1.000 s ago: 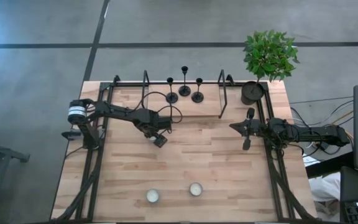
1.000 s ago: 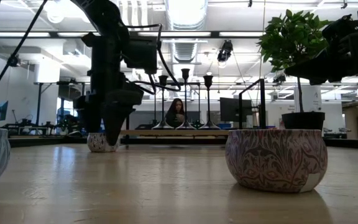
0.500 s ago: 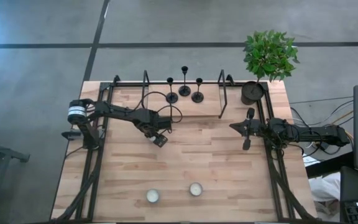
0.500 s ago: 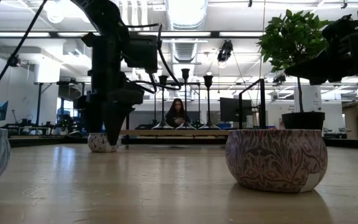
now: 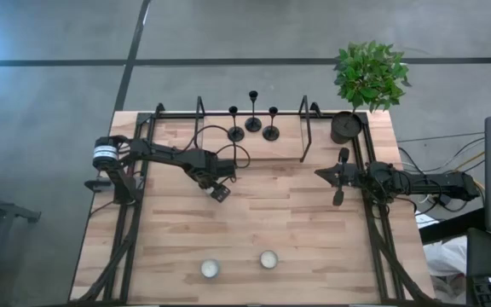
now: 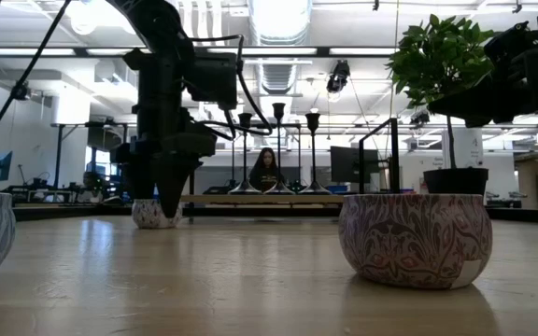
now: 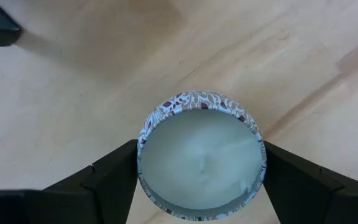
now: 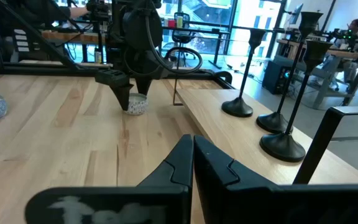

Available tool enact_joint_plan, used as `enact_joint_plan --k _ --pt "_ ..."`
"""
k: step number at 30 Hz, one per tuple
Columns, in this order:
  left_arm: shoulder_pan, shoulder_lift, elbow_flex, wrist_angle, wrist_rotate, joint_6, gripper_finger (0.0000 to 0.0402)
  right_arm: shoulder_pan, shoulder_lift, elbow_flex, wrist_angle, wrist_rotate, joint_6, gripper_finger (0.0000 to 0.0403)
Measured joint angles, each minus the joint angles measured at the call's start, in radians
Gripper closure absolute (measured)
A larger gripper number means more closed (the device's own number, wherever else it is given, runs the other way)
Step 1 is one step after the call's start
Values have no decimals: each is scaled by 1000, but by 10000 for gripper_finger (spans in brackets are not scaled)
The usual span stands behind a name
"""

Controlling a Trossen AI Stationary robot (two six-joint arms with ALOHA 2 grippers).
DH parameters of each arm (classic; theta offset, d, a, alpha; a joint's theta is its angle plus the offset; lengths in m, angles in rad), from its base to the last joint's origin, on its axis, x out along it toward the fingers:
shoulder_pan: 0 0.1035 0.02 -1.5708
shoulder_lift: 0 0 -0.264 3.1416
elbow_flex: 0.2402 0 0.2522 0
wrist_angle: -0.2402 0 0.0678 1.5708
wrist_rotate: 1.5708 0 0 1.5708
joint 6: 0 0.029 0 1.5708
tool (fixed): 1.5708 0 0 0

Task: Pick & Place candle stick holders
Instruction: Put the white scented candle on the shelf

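Three black candle stick holders [image 5: 235,132] [image 5: 253,124] [image 5: 271,132] stand upright on their round bases at the table's far edge, between two black uprights. They also show in the low view [image 6: 278,149] and the right wrist view [image 8: 237,109]. My left gripper [image 5: 218,191] points down left of the table's middle, shut on a small candle in a patterned tin [image 7: 201,165]. My right gripper [image 5: 318,173] is shut and empty, level above the table's right side, pointing left. My left gripper pinches the candle tin between its two fingers, which meet the tin's round side wall [image 7: 140,163] on opposite sides. The fingers come from above, pointing down. The tin stands upright with its bottom on the table [image 6: 152,215].
Two more candle tins [image 5: 209,269] [image 5: 268,258] stand near the table's front edge. A dark round pot [image 5: 346,126] with a green plant [image 5: 369,75] stands at the far right corner. Bare wood [image 5: 297,222] lies between the grippers. A person [image 6: 265,171] sits in the room beyond.
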Motion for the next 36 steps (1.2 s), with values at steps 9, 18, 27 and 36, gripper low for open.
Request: enact_joint_plan --k 9,18,27,36 --pt "-1 0 66 -25 17 82 104 0 0 0 0 0 0 394" --pt "6 0 173 -81 17 229 104 0 0 0 0 0 0 394" --pt "50 0 253 -178 15 365 104 0 0 0 0 0 0 394" --pt "115 -1 323 -199 14 496 104 0 0 0 0 0 0 394"
